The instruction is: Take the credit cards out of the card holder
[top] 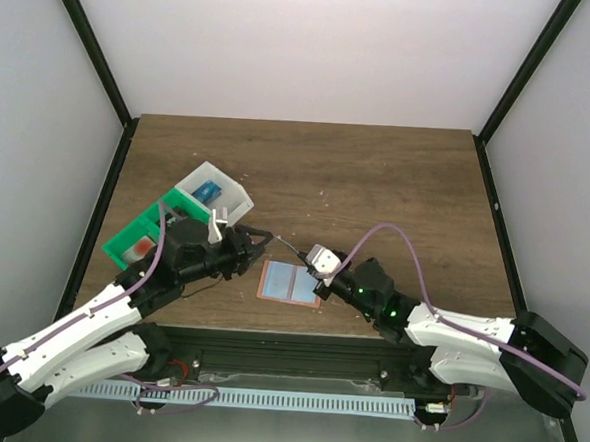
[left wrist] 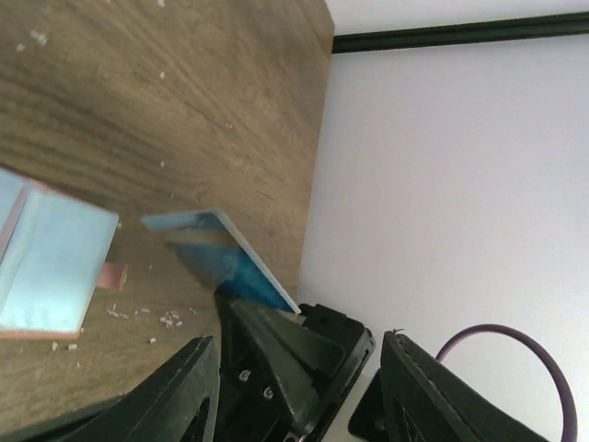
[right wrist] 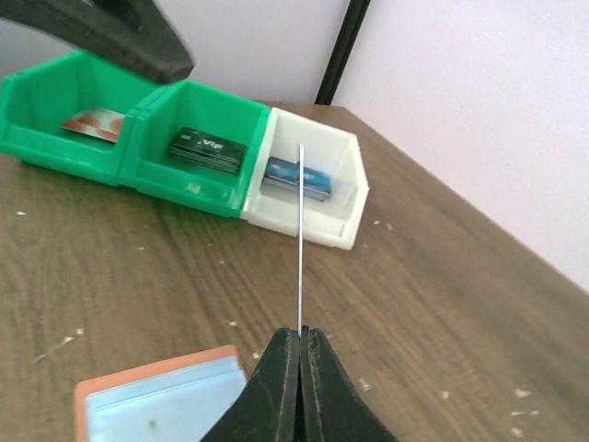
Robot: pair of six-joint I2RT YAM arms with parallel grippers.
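My right gripper (right wrist: 300, 333) is shut on the lower edge of a thin blue credit card (right wrist: 301, 230), which stands upright and edge-on above the table. The light blue card holder (top: 290, 282) with salmon edging lies flat just below it, near the front edge. My left gripper (left wrist: 299, 391) is open. Its jaws stand a short way from the right gripper's black fingers (left wrist: 276, 350), and the blue card (left wrist: 225, 258) sticks out beyond them. In the top view the card (top: 288, 248) spans the gap between the left gripper (top: 264, 242) and the right gripper (top: 308, 262).
A green tray (right wrist: 138, 170) holds a red and white card (right wrist: 92, 122) in one bin and a dark card (right wrist: 210, 147) in the other. Beside it, a white tray (right wrist: 345, 207) holds a blue card (right wrist: 296, 177). White walls and black frame posts surround the table.
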